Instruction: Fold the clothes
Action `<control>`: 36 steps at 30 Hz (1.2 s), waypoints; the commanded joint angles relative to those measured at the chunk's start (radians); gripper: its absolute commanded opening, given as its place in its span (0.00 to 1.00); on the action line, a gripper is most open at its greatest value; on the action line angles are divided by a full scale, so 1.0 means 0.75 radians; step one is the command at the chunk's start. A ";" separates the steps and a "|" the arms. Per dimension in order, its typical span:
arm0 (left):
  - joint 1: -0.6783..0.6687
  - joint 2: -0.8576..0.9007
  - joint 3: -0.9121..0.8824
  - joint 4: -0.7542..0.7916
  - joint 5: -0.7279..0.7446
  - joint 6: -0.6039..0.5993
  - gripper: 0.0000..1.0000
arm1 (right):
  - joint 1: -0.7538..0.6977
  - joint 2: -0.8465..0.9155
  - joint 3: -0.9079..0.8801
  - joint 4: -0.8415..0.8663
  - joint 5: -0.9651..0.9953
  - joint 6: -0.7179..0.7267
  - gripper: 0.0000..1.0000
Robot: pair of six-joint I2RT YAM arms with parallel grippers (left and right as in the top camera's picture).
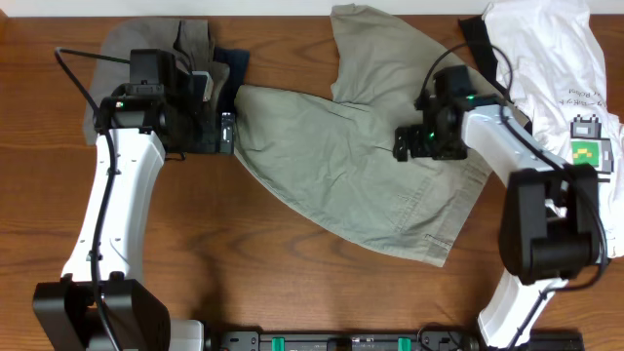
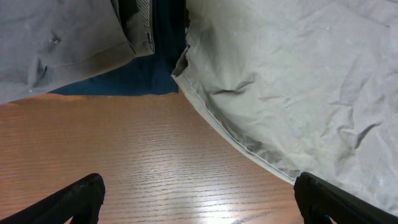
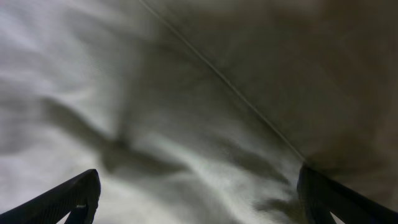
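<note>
Khaki-olive shorts (image 1: 361, 166) lie spread and rumpled across the middle of the wooden counter (image 1: 283, 273), one part reaching the far edge and the hem lying toward the near right. To their left a grey garment (image 1: 136, 44) rests on a navy piece (image 1: 232, 68). At the far right lies a white tee (image 1: 546, 68) with a green print, and a black piece (image 1: 476, 39) is just beside it. The left tool (image 1: 216, 117) hangs over the navy piece, just beside the shorts' left edge, jaws wide — holding nothing. The right tool (image 1: 414, 141) hovers over the right part of the shorts — jaws wide as well, gripping nothing; whether it touches the cloth cannot be told.
</note>
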 commanded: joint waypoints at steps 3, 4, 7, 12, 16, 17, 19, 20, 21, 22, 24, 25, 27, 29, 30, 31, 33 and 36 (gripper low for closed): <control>-0.004 0.023 0.020 0.002 -0.002 -0.011 0.98 | 0.009 0.090 -0.009 0.021 0.134 0.028 0.99; -0.004 0.030 0.020 0.002 -0.002 -0.011 0.98 | 0.006 0.111 -0.009 0.030 0.162 0.028 0.99; -0.004 0.054 0.020 0.002 -0.002 -0.011 0.98 | -0.011 0.189 -0.009 0.069 0.247 0.028 0.99; -0.005 0.109 0.020 0.002 -0.002 -0.011 0.98 | -0.084 0.349 -0.009 0.235 0.347 -0.024 0.99; -0.004 0.161 0.020 0.002 -0.002 -0.010 0.98 | -0.182 0.465 -0.008 0.435 0.390 -0.164 0.99; -0.004 0.170 0.020 0.002 -0.002 -0.010 0.98 | -0.207 0.481 -0.008 0.478 0.386 -0.189 0.99; -0.004 0.191 0.020 0.008 -0.002 -0.010 0.98 | -0.250 0.492 -0.008 0.528 0.349 -0.239 0.99; -0.004 0.202 0.020 0.018 -0.002 -0.010 0.98 | -0.269 0.491 -0.002 0.536 0.333 -0.259 0.99; -0.004 0.209 0.020 0.030 -0.003 -0.009 0.98 | -0.283 0.483 0.012 0.520 0.317 -0.273 0.99; -0.004 0.218 0.020 0.049 -0.003 -0.005 0.98 | -0.292 0.477 0.032 0.493 0.304 -0.278 0.99; -0.004 0.230 0.020 0.105 -0.005 0.000 0.98 | -0.303 0.448 0.092 0.393 0.261 -0.281 0.99; -0.004 0.238 0.020 0.148 -0.017 -0.001 0.98 | -0.304 0.428 0.124 0.342 0.221 -0.286 0.99; -0.004 0.250 0.020 0.239 -0.042 -0.001 0.98 | -0.300 0.385 0.185 0.248 0.103 -0.342 0.99; -0.004 0.267 0.020 0.341 -0.075 -0.002 0.98 | -0.291 0.336 0.248 0.155 0.003 -0.362 0.99; -0.005 0.277 0.020 0.392 -0.099 -0.002 0.98 | -0.283 0.308 0.278 0.112 -0.039 -0.362 0.99; -0.004 0.299 0.020 0.461 -0.141 -0.002 0.98 | -0.272 0.279 0.305 0.074 -0.071 -0.361 0.99; -0.004 0.336 0.020 0.545 -0.199 -0.001 0.98 | -0.245 0.226 0.339 0.020 -0.101 -0.361 0.99; -0.004 0.404 0.020 0.622 -0.258 -0.001 0.98 | -0.197 0.157 0.358 -0.032 -0.100 -0.361 0.99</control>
